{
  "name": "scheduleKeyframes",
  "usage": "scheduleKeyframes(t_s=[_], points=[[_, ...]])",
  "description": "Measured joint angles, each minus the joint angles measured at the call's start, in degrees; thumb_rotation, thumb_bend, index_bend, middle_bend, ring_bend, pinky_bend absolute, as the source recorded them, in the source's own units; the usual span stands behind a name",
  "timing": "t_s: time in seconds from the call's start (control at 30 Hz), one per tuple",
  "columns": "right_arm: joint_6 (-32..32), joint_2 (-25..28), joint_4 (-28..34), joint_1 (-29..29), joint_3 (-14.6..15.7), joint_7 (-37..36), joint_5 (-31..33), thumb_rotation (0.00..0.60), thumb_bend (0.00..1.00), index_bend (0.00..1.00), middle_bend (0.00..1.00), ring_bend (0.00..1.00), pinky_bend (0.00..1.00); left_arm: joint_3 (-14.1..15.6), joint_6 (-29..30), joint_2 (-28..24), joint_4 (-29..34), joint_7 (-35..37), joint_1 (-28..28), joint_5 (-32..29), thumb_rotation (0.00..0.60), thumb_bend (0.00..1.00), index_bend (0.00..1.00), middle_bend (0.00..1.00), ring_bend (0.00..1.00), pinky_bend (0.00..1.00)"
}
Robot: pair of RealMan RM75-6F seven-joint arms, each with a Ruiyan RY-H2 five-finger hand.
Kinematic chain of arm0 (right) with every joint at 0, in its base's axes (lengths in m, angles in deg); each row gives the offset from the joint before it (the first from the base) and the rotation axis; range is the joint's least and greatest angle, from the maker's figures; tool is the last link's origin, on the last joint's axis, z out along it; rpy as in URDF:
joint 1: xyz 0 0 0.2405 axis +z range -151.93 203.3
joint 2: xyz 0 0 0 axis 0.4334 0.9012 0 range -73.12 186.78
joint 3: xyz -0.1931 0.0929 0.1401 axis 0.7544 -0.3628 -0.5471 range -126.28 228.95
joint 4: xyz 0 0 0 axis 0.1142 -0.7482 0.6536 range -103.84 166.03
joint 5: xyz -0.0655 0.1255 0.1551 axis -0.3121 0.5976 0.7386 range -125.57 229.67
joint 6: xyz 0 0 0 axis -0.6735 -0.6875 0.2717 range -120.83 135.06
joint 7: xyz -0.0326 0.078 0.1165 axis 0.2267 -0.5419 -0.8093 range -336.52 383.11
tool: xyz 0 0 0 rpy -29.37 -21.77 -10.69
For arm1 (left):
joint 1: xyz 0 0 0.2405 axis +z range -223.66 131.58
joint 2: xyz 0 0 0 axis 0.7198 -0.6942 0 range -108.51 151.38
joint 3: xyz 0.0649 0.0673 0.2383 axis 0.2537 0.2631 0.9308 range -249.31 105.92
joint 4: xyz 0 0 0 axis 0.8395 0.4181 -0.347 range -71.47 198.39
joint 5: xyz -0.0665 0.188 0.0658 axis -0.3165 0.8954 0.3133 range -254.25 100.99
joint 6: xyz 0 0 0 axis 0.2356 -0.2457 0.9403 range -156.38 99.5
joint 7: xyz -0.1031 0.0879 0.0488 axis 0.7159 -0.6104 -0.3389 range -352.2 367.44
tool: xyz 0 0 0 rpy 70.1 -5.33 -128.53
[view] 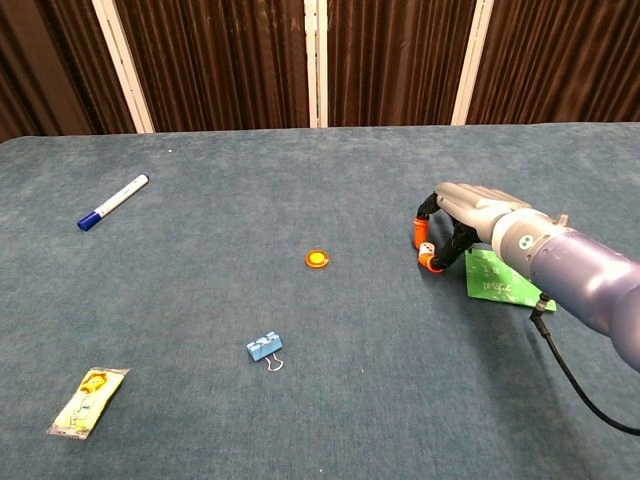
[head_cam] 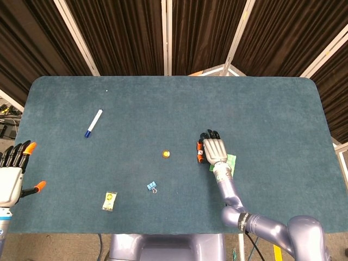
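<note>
Right hand point(view: 470, 215) pinches a small white die point(view: 426, 247); green card point(view: 505, 278) at its 4 o'clock, orange disc point(view: 317, 259) at 9; left hand point(head_cam: 12, 174) spread open; blue worktop point(view: 300, 160).

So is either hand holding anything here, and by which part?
The right hand has its orange-tipped thumb and finger closed on the sides of a small white die resting on the table; not lifted. The left hand holds nothing, fingers apart.

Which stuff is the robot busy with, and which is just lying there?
Busy with:
right hand
small white die between its orange fingertips

Just lying there:
green card, partly under that hand
orange disc
blue clip
pen
yellow packet
left hand, holding nothing
</note>
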Motion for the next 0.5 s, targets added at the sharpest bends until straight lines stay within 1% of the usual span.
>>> scheduleKeyframes(t_s=[0.13, 0.27, 0.33, 0.5], points=[[-0.8, 0.3, 1.0, -0.1, 0.0, 0.0, -0.6, 0.600, 0.34, 0.61, 0.26, 0.00, 0.00, 0.1, -0.2, 0.0, -0.1, 0.1, -0.1, -0.1, 0.600, 0.00, 0.00, 0.00, 0.00, 0.00], [-2.2, 1.5, 4.0, -0.3, 0.0, 0.5, -1.6, 0.600, 0.34, 0.61, 0.26, 0.00, 0.00, 0.1, -0.1, 0.0, -0.1, 0.1, -0.1, -0.1, 0.600, 0.00, 0.00, 0.00, 0.00, 0.00], [-3.1, 2.4, 6.0, -0.4, -0.1, 0.9, -2.1, 0.600, 0.34, 0.61, 0.26, 0.00, 0.00, 0.1, 0.1, 0.0, 0.0, 0.0, 0.0, 0.0, 0.600, 0.00, 0.00, 0.00, 0.00, 0.00], [-6.2, 5.9, 13.7, -0.8, -0.5, 3.1, -3.4, 0.600, 0.34, 0.60, 0.25, 0.00, 0.00, 0.1, 0.4, -0.1, 0.1, -0.1, 0.1, 0.1, 0.600, 0.00, 0.00, 0.00, 0.00, 0.00]])
